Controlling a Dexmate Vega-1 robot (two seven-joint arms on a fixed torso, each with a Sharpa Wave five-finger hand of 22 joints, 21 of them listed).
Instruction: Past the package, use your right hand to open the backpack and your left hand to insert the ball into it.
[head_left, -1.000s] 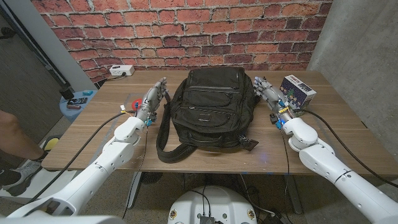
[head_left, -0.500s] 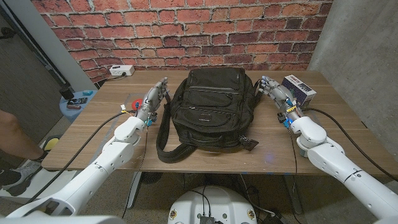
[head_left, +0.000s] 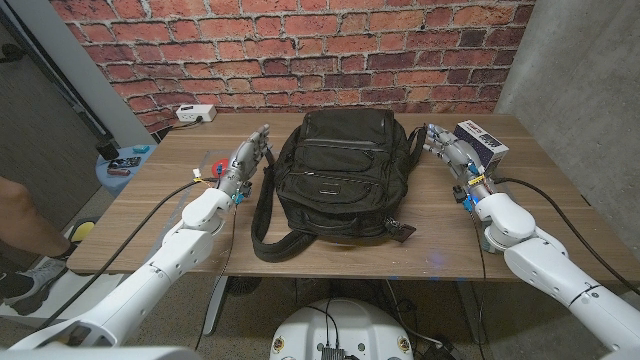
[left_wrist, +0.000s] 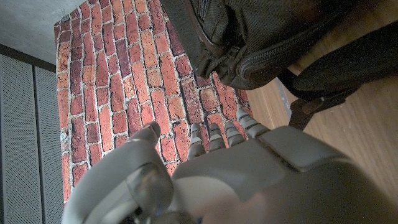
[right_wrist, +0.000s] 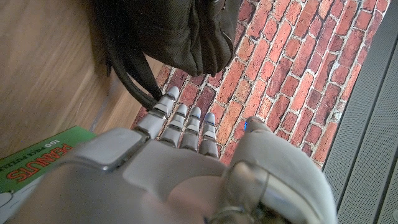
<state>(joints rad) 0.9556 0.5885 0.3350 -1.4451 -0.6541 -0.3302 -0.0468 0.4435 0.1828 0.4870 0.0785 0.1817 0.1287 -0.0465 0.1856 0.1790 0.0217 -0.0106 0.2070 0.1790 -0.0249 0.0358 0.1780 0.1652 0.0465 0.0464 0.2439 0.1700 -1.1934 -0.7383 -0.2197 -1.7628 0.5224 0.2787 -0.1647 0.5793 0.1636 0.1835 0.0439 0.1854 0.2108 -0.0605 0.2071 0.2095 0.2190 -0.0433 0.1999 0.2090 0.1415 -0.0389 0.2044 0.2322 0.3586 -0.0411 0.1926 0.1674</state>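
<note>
**Both hands empty, flanking the backpack**

Your left hand (head_left: 245, 162) sits just left of the backpack (head_left: 335, 175), fingers straight and spread a bit, holding nothing; it's near the bag's side but contact can't be judged. The ball (head_left: 216, 166) is a reddish thing mostly hidden behind that hand, so can't say much abt it. The backpack lies flat at table (head_left: 150, 215) centre, top toward the brick wall, zips closed, one strap (head_left: 262, 215) looping toward the near edge. Your right hand (head_left: 450, 152) is btwn the bag's top right corner and the package (head_left: 479, 143), fingers extended, empty. Right wrist view shows its fingertips (right_wrist: 180, 118) close to a bag strap, and the package's green face (right_wrist: 46, 157) beside it.
</note>
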